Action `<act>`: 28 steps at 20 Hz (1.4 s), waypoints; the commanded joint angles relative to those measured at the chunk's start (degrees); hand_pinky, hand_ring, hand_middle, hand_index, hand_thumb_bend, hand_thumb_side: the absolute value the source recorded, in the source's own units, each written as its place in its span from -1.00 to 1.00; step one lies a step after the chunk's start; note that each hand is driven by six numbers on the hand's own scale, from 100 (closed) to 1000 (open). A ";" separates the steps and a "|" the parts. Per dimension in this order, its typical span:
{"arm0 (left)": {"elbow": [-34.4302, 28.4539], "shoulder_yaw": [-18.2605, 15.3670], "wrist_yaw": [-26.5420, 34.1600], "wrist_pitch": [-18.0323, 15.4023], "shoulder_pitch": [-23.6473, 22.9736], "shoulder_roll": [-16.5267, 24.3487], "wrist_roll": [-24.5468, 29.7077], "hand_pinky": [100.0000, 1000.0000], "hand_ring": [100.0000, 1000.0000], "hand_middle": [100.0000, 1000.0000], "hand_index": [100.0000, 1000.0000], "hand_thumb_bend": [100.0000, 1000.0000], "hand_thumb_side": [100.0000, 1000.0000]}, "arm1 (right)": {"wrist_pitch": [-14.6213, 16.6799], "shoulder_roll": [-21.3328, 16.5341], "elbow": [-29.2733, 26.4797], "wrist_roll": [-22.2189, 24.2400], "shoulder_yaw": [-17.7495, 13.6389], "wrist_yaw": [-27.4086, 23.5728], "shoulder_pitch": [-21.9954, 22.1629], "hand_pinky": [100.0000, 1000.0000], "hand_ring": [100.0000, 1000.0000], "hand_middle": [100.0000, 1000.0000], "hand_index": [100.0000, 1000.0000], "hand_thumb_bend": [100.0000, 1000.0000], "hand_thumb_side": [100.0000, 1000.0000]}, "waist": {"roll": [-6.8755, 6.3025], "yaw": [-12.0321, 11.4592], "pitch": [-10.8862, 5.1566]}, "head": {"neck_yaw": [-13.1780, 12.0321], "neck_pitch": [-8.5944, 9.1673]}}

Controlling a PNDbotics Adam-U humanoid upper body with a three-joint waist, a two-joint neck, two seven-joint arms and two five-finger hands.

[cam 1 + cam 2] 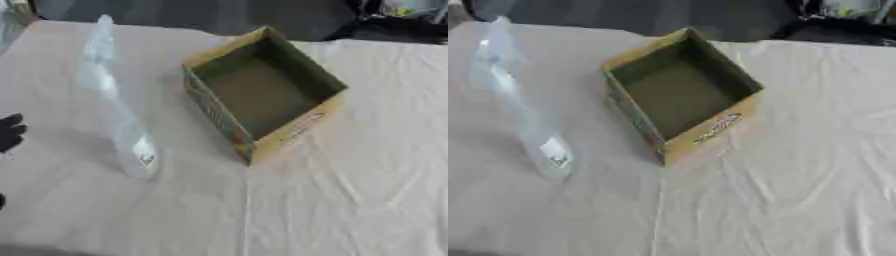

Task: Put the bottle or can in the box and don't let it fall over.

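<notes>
A tall clear plastic bottle (114,100) stands upright on the white cloth, left of centre, with a small label near its base. To its right sits an open yellow cardboard box (262,92), turned at an angle, its green-grey inside bare. Only dark fingertips of my left hand (10,132) show at the left edge of the left eye view, well apart from the bottle. My right hand shows in no view.
A white creased cloth (350,190) covers the table. Dark objects lie beyond the far edge at the upper right (402,20). Bare cloth spreads in front of and right of the box.
</notes>
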State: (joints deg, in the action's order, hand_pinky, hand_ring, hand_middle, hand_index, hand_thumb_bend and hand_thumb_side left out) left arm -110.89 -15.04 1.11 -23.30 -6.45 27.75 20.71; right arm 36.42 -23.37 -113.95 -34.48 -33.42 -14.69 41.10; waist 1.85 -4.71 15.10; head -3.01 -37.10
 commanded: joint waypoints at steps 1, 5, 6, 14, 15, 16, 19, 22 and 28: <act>-0.90 -0.24 0.65 0.29 0.38 1.50 -0.36 1.00 1.00 1.00 0.90 -0.06 0.56 | 5.68 -0.49 -0.64 -5.76 -0.33 0.28 0.35 0.74 0.93 1.00 0.77 -1.00 -0.04 | -0.16 0.07 -0.47 | -0.20 0.42; -0.88 -0.03 1.32 0.82 0.57 1.63 -0.18 1.00 1.00 1.00 0.88 -0.07 0.56 | 5.65 -0.50 -0.64 -5.70 -0.23 0.36 0.30 0.74 0.94 1.00 0.77 -1.00 -0.04 | -0.15 0.13 -0.42 | -0.30 0.37; -0.87 0.05 1.54 0.94 0.62 1.66 0.00 1.00 1.00 1.00 0.88 -0.08 0.56 | 5.62 -0.49 -0.64 -5.67 -0.18 0.39 0.26 0.74 0.94 1.00 0.77 -1.00 -0.04 | -0.15 0.13 -0.41 | -0.34 0.38; -0.69 0.38 2.81 1.86 1.67 2.69 1.05 1.00 1.00 1.00 0.86 -0.10 0.55 | 5.40 -0.47 -0.64 -5.54 0.05 0.51 0.17 0.74 0.94 1.00 0.77 -1.00 -0.04 | -0.14 0.04 -0.48 | -0.43 0.69; -0.60 0.51 2.70 2.03 1.89 2.95 1.14 1.00 1.00 1.00 0.85 -0.15 0.54 | 5.35 -0.49 -0.64 -5.50 0.12 0.54 0.15 0.75 0.94 1.00 0.77 -1.00 -0.04 | -0.15 0.06 -0.49 | -0.50 0.76; -0.47 0.65 2.52 2.25 2.12 3.15 1.28 1.00 1.00 1.00 0.85 -0.17 0.53 | 5.29 -0.49 -0.64 -5.45 0.20 0.58 0.11 0.75 0.94 1.00 0.77 -1.00 -0.04 | -0.15 0.08 -0.49 | -0.55 0.81; -0.17 1.20 1.92 2.55 2.73 3.58 1.87 1.00 1.00 1.00 0.85 -0.19 0.53 | 5.10 -0.43 -0.64 -5.40 0.34 0.65 0.01 0.75 0.94 1.00 0.77 -1.00 -0.04 | -0.17 0.14 -0.45 | -0.72 0.94; 0.05 1.76 1.72 2.49 3.31 4.05 2.49 1.00 1.00 1.00 0.86 -0.20 0.52 | 4.98 -0.42 -0.64 -5.37 0.44 0.73 -0.07 0.75 0.94 1.00 0.77 -1.00 -0.04 | -0.24 0.15 -0.43 | -0.72 1.07; 0.96 2.87 1.17 2.38 4.57 5.51 3.77 1.00 1.00 1.00 0.85 -0.24 0.54 | 4.62 -0.46 -0.64 -5.15 0.80 0.97 -0.31 0.75 0.94 1.00 0.77 -1.00 -0.04 | -0.38 0.16 -0.44 | -0.78 1.23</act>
State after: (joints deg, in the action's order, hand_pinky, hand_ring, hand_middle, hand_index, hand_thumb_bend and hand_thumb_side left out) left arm -109.58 -12.11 2.61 -20.87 -2.30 31.10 24.08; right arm 36.19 -22.96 -113.95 -34.71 -32.27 -14.17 40.41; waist 1.56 -4.62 15.12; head -3.61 -36.55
